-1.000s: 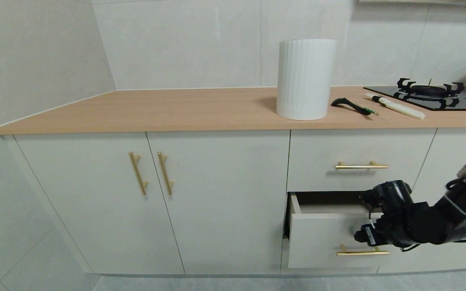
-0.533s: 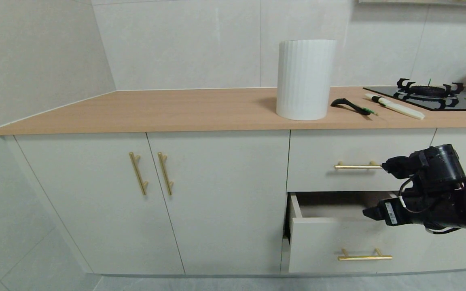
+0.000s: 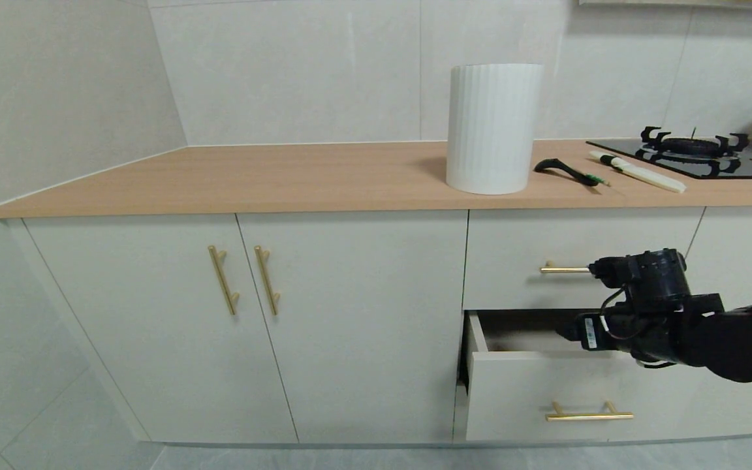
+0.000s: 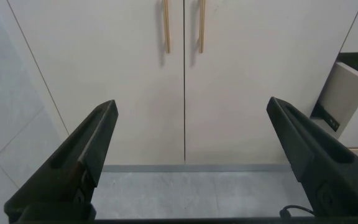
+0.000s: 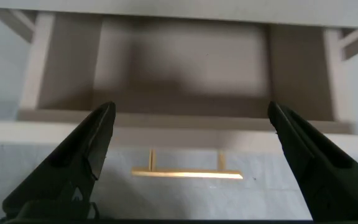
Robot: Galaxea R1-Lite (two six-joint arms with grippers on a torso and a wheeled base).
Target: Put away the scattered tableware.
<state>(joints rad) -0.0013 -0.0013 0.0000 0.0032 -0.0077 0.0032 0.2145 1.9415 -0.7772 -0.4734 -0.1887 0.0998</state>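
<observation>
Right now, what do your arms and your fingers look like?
My right arm is black and chunky, with rounded joints, a round black cylinder on top, a small white sticker and thin black cable loops. The right gripper and left gripper each have two long, flat, matte black fingers that taper to wedge tips.

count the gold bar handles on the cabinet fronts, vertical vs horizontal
vertical gold bar handles: 2
horizontal gold bar handles: 2
total: 4
</observation>
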